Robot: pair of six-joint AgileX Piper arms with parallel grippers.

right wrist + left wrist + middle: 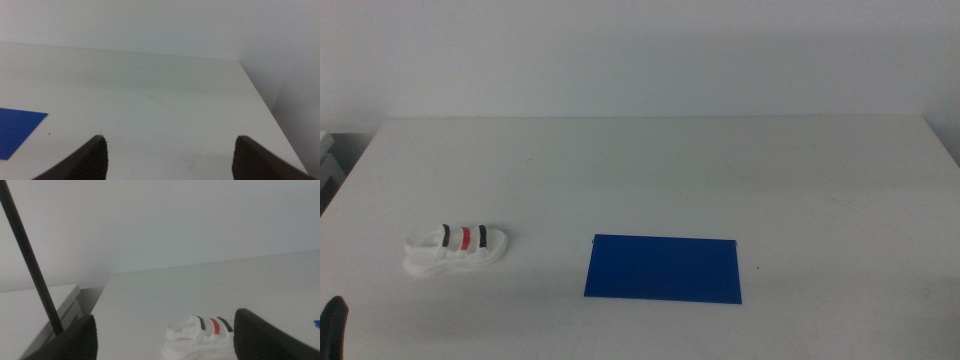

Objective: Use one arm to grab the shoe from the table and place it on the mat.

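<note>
The white shoe [455, 249] with two black straps and one red lies on its sole at the left of the white table [650, 170]. The dark blue mat [664, 268] lies flat near the table's front middle, to the right of the shoe and apart from it. My left gripper [165, 340] is open and empty; the shoe [202, 336] shows between its jaws, some way ahead. Only a dark tip of the left gripper [332, 320] shows at the middle view's bottom left corner. My right gripper [170, 160] is open and empty over bare table, with a corner of the mat [17, 127] showing.
A grey object [328, 160] stands beyond the table's left edge. A thin black rod [30, 260] crosses the left wrist view. The table's right edge [270, 110] runs close to the right gripper. A white wall rises behind the table.
</note>
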